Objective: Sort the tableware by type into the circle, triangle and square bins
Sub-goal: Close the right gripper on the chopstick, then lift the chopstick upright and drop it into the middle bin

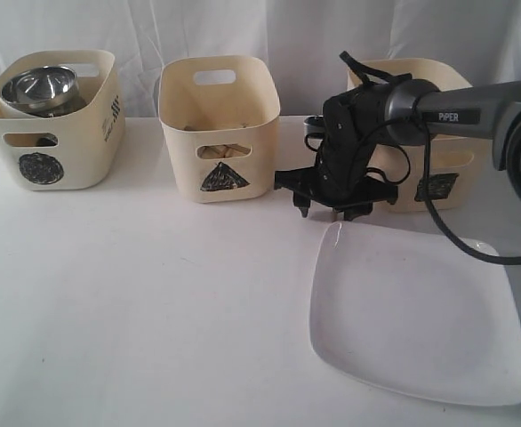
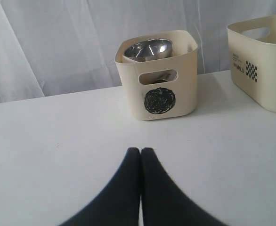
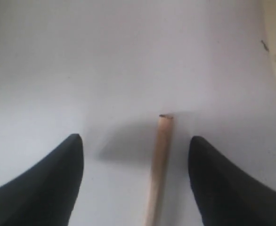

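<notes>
White table (image 1: 154, 294), pale wooden chopstick (image 3: 159, 160) between spread right fingers (image 3: 44, 183)

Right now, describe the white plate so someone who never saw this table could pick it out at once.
On the white table, find the square-marked bin at the right end of the back row; the plate lies flat in front of it, by the open right gripper. It is the only large, squarish, flat dish, outside every bin.

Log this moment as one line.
right gripper: open, chopstick between jaws, ungripped | left gripper: shut, empty, facing circle bin | plate: on table, unsorted
</notes>
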Robot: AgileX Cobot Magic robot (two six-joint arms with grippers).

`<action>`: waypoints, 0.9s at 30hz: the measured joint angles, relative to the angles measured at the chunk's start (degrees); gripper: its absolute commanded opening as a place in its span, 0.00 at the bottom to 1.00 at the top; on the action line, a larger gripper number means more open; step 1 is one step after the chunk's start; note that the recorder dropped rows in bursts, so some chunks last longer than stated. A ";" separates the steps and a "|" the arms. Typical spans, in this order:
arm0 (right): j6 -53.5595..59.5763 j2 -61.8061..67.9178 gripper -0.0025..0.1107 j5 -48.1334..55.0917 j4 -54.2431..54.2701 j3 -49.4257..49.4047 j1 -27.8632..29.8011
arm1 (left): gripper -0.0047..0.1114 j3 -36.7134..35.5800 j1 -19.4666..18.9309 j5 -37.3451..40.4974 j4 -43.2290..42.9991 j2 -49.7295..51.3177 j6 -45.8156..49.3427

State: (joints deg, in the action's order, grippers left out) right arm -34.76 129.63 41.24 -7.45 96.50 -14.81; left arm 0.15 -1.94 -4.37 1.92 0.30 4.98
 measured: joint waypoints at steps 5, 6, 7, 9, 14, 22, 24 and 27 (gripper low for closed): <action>0.00 0.49 0.41 0.38 -0.37 0.42 -0.08 | 0.04 0.00 0.00 0.00 0.00 0.00 0.00; 0.00 0.48 0.37 0.60 -0.37 0.46 -0.08 | 0.04 0.00 0.00 0.00 0.00 0.00 0.00; 0.00 0.48 0.33 0.60 -0.59 0.46 -0.08 | 0.04 0.00 0.00 0.00 0.00 0.00 0.00; 0.33 0.59 0.23 0.70 -0.68 0.55 -0.08 | 0.04 0.00 0.00 0.00 0.00 0.00 0.00; 2.99 0.61 0.02 1.29 -0.98 0.55 -0.08 | 0.04 0.00 0.00 0.00 0.00 0.00 0.00; 5.41 0.59 0.02 2.01 -0.33 0.68 -0.08 | 0.04 0.00 0.00 0.00 0.00 0.00 0.00; 5.63 -0.06 0.02 2.67 -0.04 0.54 -0.14 | 0.04 0.00 0.00 0.00 0.00 0.00 0.00; 7.78 -2.59 0.02 2.93 0.77 0.30 -1.05 | 0.04 0.00 0.00 0.00 0.00 0.00 0.00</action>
State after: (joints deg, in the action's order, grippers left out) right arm -26.98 127.04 44.17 -6.68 96.80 -15.86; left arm 0.15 -1.94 -4.37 1.92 0.30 4.98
